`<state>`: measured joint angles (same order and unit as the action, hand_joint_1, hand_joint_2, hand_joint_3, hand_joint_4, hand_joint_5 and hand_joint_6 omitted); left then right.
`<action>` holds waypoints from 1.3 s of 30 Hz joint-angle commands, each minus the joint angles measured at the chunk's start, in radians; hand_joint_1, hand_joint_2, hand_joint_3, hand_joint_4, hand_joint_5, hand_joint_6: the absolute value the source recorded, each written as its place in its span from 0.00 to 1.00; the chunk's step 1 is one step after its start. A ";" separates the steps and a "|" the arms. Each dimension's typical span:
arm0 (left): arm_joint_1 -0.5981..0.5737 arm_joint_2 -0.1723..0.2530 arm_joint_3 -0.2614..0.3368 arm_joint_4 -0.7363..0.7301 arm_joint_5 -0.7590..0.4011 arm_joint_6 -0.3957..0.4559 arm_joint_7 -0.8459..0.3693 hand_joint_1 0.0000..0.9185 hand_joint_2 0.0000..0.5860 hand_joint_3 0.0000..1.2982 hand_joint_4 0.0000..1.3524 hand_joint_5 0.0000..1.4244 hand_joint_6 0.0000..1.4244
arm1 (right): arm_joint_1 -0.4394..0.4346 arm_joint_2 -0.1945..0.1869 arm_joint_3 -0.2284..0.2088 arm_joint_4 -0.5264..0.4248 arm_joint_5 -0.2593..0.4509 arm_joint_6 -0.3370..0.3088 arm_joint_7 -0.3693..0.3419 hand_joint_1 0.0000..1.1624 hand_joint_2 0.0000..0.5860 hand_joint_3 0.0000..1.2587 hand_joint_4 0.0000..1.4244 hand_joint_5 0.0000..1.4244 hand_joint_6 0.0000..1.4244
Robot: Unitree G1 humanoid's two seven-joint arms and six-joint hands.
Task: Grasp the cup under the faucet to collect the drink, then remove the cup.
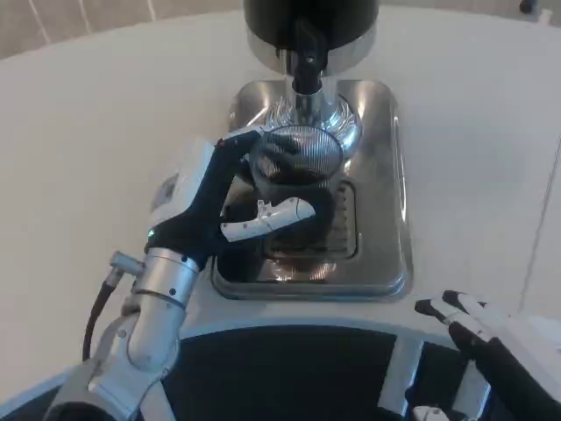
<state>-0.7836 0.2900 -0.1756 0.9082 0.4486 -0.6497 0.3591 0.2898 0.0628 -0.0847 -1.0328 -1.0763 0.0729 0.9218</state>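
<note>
Item: glass cup [296, 165], held in my left hand [230, 200], fingers wrapped round it, under the black faucet [307, 63], over the grate of the steel drip tray [386, 175]. Tray rim close on the near side. White table [96, 132] spreads open left and right. My right hand [491, 338] hovers near right, fingers apart, holding nothing.

The left hand [230, 200] grips the cup [294, 171] on the steel drip tray [386, 219], directly below the black faucet [307, 61]. The right hand [491, 338] hovers near the tray's front right corner, fingers apart.
</note>
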 commanded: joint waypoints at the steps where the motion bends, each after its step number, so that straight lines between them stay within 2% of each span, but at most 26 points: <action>1: 0.018 0.002 0.014 -0.060 0.007 -0.005 0.055 0.59 0.19 0.75 0.79 0.94 0.50 | -0.001 0.027 -0.018 -0.014 0.017 -0.008 -0.005 0.41 0.77 0.08 0.00 0.00 0.00; 5: 0.029 0.015 0.020 -0.084 0.001 -0.012 0.051 0.61 0.17 0.76 0.83 0.97 0.51 | -0.002 0.028 -0.020 -0.014 0.021 -0.009 -0.005 0.41 0.77 0.08 0.00 0.00 0.00; 20: 0.060 0.111 0.017 -0.104 0.022 -0.075 0.020 0.63 0.10 0.76 0.85 0.97 0.54 | -0.037 0.016 0.008 -0.014 0.019 0.027 0.003 0.39 0.76 0.07 0.00 0.00 0.01; 29: 0.089 0.136 0.038 -0.123 0.002 -0.097 0.000 0.63 0.08 0.75 0.86 0.98 0.56 | -0.055 0.013 0.020 -0.014 0.011 0.037 0.005 0.38 0.76 0.08 0.00 0.00 0.01; 39: 0.148 0.165 0.090 -0.194 -0.059 -0.111 -0.071 0.63 0.07 0.75 0.86 0.98 0.58 | -0.079 0.012 0.000 -0.014 0.028 0.013 -0.007 0.34 0.73 0.07 0.00 0.00 0.01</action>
<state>-0.6600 0.4321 -0.1168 0.7587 0.4350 -0.7245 0.3045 0.2178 0.0607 -0.0741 -1.0328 -1.0615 0.1026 0.9223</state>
